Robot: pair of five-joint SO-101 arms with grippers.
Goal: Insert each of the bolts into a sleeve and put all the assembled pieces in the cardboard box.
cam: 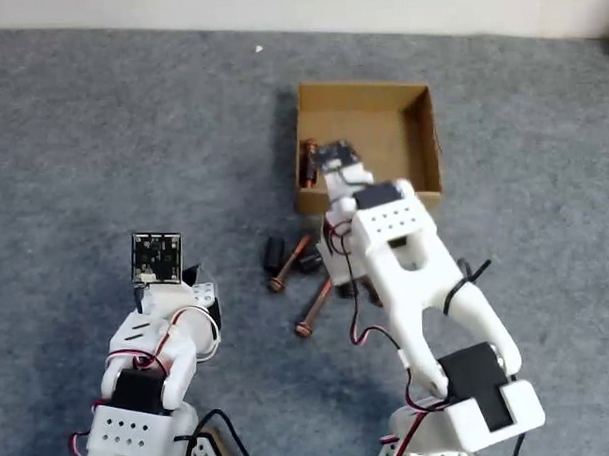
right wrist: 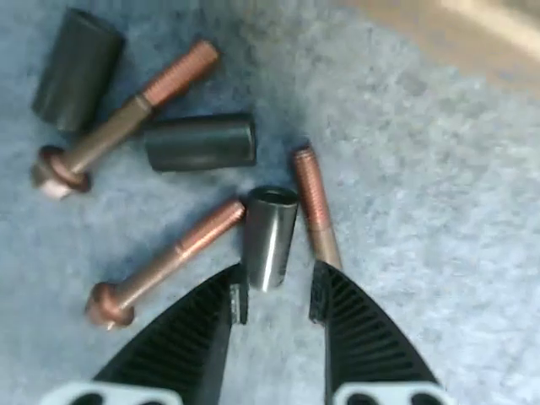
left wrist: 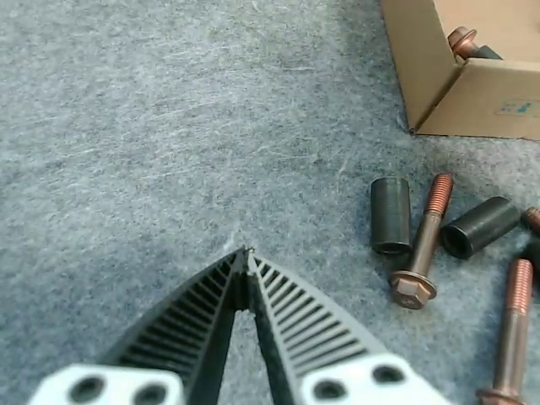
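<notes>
Loose parts lie on the grey carpet in front of the cardboard box (cam: 418, 144). My right gripper (right wrist: 277, 294) is open, its tips on either side of the near end of a dark sleeve (right wrist: 270, 236). A copper bolt (right wrist: 316, 207) lies right beside that sleeve, and another bolt (right wrist: 164, 261) lies on its other side. Farther off are a second sleeve (right wrist: 200, 142), a bolt (right wrist: 126, 118) and a third sleeve (right wrist: 78, 69). One bolt in a sleeve (cam: 307, 163) lies in the box. My left gripper (left wrist: 245, 253) is shut and empty over bare carpet, to the left of the parts.
The right arm (cam: 406, 254) stretches over the carpet and covers some of the parts in the high view. The left arm (cam: 153, 333) stays at the near left. A corner of the box (left wrist: 456, 76) rises close to the parts.
</notes>
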